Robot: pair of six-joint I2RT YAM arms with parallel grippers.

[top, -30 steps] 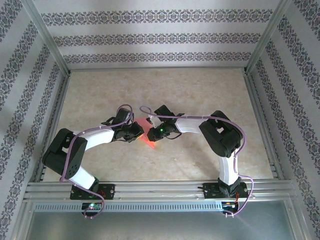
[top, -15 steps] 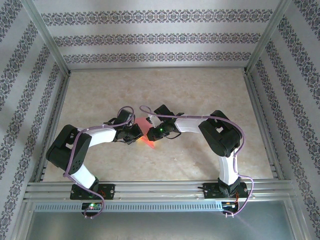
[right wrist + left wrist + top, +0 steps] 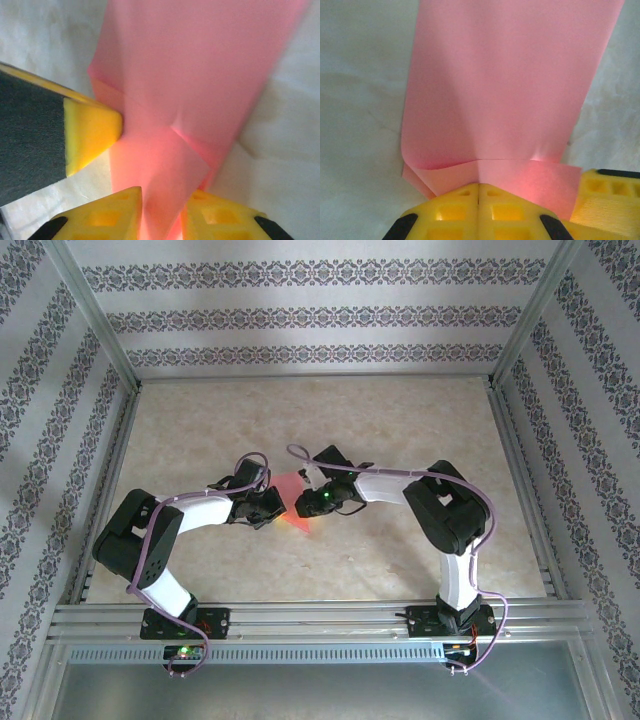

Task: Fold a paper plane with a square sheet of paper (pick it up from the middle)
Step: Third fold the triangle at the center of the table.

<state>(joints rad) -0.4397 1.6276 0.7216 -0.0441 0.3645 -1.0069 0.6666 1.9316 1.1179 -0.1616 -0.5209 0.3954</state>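
At the counter (image 3: 420,420), our square sheet of paper (image 3: 505,85).
Right claw (image 3: 161,212) opening, left claw pinches its flimsy folded edge.

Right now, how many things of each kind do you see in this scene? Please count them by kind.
Thin salmon-pink paper sheet, partly folded: 1
Black-and-white robot arms: 2 (left arm, right arm)
Yellow-fingered tools, one closed on the sheet, one opening: 2 (left tool, right tool)
Total: 5

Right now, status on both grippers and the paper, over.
Left gripper shut on the pink paper. Right gripper opening on the same sheet. Paper creased, held by the left. No obstruction seen.
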